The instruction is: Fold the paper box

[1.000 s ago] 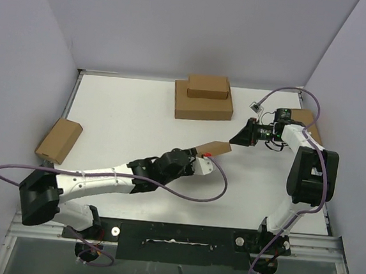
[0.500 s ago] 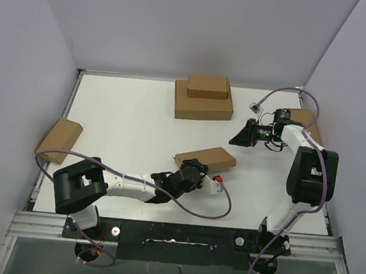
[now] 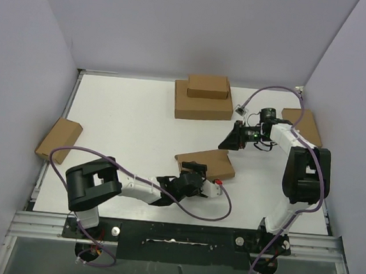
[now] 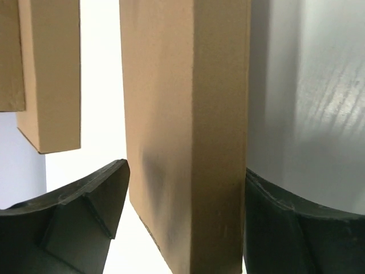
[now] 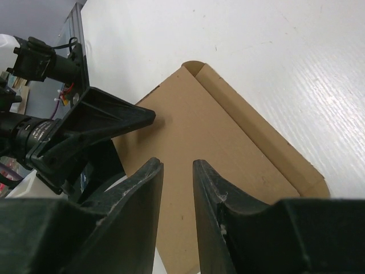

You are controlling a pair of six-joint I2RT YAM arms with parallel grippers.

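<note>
The paper box (image 3: 205, 163) lies flat on the white table as a closed brown cardboard mailer. My left gripper (image 3: 192, 173) is at its near edge. In the left wrist view the box (image 4: 188, 131) stands between the jaws of the left gripper (image 4: 185, 171). They are open, with a gap at the left finger (image 4: 91, 211). My right gripper (image 3: 225, 143) hovers over the box's far right corner. In the right wrist view its fingers (image 5: 177, 166) stand narrowly open and empty above the box's top face (image 5: 228, 165).
A large brown box (image 3: 202, 106) with a smaller one (image 3: 208, 86) on top stands at the back. One more box (image 3: 59, 139) sits at the table's left edge and another (image 3: 306, 125) leans at the right wall. Purple cables trail from both arms.
The box was held up by my left gripper, then came down flat on the table. My left gripper has opened around its edge. The right gripper moved left over it.
</note>
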